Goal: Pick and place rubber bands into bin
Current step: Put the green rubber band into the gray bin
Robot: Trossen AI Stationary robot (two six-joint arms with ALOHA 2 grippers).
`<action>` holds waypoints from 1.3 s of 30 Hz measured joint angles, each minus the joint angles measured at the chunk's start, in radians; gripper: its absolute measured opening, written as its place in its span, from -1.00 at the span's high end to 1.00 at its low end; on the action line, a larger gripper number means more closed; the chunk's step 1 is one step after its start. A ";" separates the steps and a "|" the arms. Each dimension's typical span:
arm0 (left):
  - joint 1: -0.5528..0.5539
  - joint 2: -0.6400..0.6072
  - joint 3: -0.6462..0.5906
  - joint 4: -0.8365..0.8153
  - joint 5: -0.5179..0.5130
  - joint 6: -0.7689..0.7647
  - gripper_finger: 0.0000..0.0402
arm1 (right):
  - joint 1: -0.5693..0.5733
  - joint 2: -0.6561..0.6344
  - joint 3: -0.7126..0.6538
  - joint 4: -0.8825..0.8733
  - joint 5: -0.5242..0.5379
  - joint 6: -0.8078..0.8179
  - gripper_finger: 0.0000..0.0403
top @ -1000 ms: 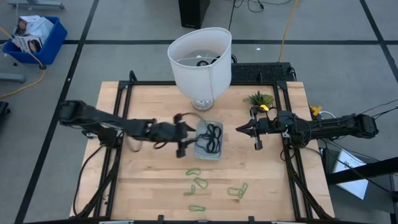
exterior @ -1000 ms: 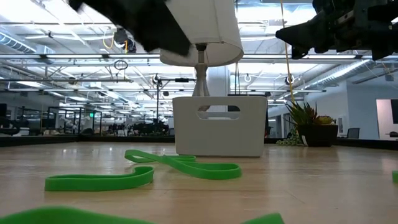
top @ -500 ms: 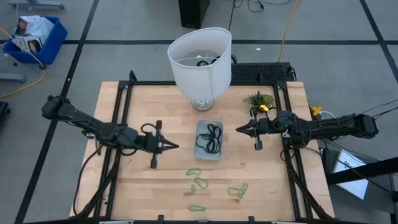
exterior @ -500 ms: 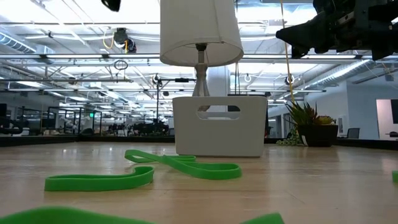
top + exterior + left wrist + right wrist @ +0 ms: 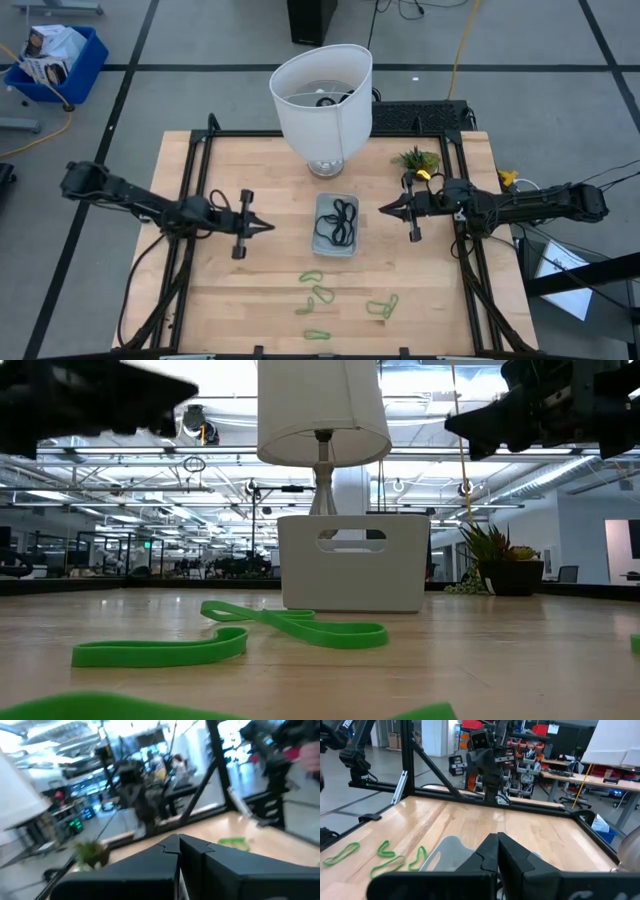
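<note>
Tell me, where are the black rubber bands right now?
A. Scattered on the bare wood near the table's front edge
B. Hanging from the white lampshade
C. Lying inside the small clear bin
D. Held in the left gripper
C: in the high view the black rubber bands lie bunched inside the bin, while only green rubber bands lie on the wood.

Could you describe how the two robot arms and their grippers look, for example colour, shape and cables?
Both arms are black and slender, built of jointed segments. The left gripper and the right gripper each taper to a pointed tip formed by two dark, angular fingers, with a short crossbar behind. Dark cables run along the arms toward the table's side edges. The right arm carries a small yellow detail close to its gripper.
</note>
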 joint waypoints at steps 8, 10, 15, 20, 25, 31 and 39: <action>0.039 -0.069 -0.082 -0.023 -0.035 0.028 0.99 | 0.000 0.000 0.000 -0.006 0.001 -0.019 1.00; 0.039 -0.068 -0.085 -0.036 -0.040 0.034 0.99 | 0.002 0.000 0.000 -0.006 0.000 -0.023 1.00; 0.039 -0.069 -0.062 -0.011 -0.151 0.077 0.89 | 0.102 0.001 0.018 -0.091 0.069 -0.042 1.00; 0.038 -0.069 -0.056 -0.036 -0.164 -0.012 0.83 | 0.343 0.045 0.131 -0.311 0.328 -0.017 1.00; 0.037 -0.068 -0.057 -0.083 -0.164 -0.004 0.82 | 0.576 0.181 0.277 -0.424 0.506 0.024 1.00; 0.037 -0.068 -0.057 -0.070 -0.164 -0.072 0.82 | 0.736 0.402 0.469 -0.588 0.632 0.191 1.00; 0.037 -0.068 -0.057 -0.071 -0.163 -0.161 0.81 | 0.786 0.580 0.579 -0.892 0.487 0.561 0.96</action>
